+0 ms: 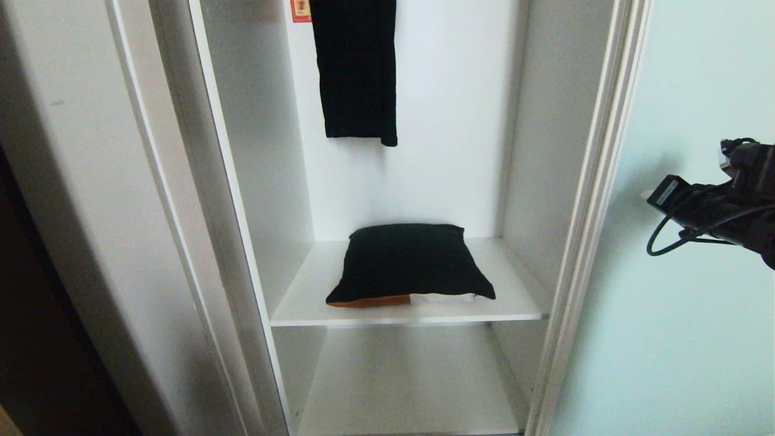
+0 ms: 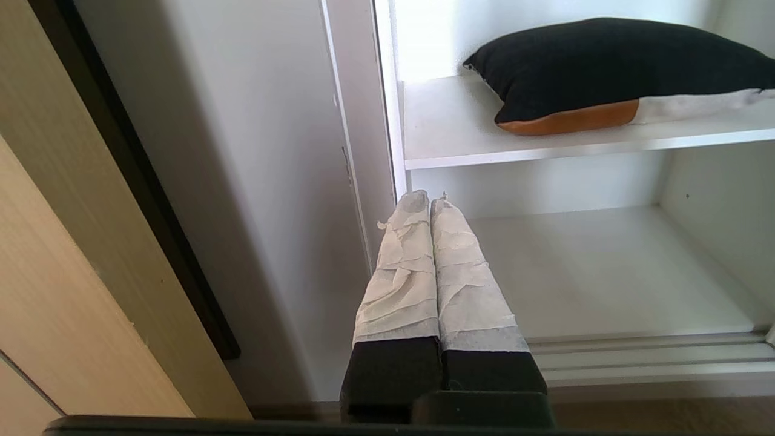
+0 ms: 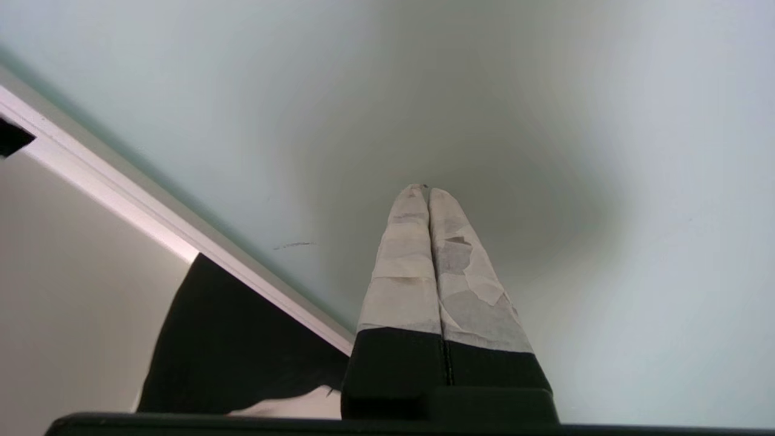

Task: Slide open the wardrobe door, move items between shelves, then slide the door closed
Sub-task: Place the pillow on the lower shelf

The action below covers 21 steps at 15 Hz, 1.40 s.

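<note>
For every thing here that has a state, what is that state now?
sliding wardrobe door: slid open to the right.
black cushion: lying flat on the upper shelf.
lower shelf: bare.
black garment: hanging.
left gripper: shut, empty.
right gripper: shut, empty, at the door glass.

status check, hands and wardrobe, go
Left hand shut, empty, low by the open compartment. Right hand shut, empty, at the sliding door. Black bundle on upper shelf. Nothing blocking.

Black garment (image 1: 357, 69) hanging at the wardrobe's back wall, small red label (image 1: 300, 10) just beside its upper edge.
</note>
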Tool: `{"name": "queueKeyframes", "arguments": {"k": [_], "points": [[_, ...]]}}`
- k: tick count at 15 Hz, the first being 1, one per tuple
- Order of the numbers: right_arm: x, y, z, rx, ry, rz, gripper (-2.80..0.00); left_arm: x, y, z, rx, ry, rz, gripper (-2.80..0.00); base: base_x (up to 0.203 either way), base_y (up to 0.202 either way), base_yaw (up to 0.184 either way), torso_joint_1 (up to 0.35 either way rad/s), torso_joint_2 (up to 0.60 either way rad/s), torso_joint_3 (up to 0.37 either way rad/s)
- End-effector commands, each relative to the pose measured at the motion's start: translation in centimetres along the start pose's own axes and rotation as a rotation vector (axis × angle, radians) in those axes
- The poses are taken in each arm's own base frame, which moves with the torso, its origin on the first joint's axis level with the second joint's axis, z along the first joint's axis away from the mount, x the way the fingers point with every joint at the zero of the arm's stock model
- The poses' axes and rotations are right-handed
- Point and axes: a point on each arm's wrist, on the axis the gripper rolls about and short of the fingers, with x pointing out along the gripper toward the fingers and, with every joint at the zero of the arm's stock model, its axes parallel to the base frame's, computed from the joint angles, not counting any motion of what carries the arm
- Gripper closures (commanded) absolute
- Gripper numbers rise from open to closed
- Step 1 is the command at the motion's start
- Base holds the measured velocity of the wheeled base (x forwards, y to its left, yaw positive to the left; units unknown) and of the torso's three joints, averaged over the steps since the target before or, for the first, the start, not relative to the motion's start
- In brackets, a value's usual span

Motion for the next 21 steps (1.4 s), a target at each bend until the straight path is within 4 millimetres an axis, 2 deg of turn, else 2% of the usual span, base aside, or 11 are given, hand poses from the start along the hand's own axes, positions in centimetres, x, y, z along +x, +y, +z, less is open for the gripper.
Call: {"name": "queueKeyframes", "arguments": {"k": [1,3,6,17,19,21], "points": [[0.7,-1.1,-0.2,0.009,0.004,-0.023,0.0,0.0,0.0,0.0,-0.001,0.003,0.0,0.0,0.0,0.0,0.0,0.0,0.0,0.0],[0.5,-1.9,0.3,0.012,-0.003,-0.031,0.0,0.0,0.0,0.0,0.0,0.003,0.0,0.0,0.0,0.0,0.0,0.0,0.0,0.0],[-0.2,-1.7,1.0,0.01,-0.001,0.002,0.0,0.0,0.0,0.0,0.0,0.003,0.0,0.0,0.0,0.0,0.0,0.0,0.0,0.0],[-0.2,-1.9,0.5,0.01,0.012,-0.003,0.0,0.0,0.0,0.0,0.0,0.003,0.0,0.0,0.0,0.0,0.0,0.0,0.0,0.0],[-0.9,-1.9,0.6,0.008,0.01,-0.007,0.0,0.0,0.0,0.0,0.0,0.003,0.0,0.0,0.0,0.0,0.0,0.0,0.0,0.0],[-2.7,-1.5,1.2,0.001,-0.006,-0.003,0.0,0.0,0.0,0.0,0.0,0.003,0.0,0.0,0.0,0.0,0.0,0.0,0.0,0.0]]}}
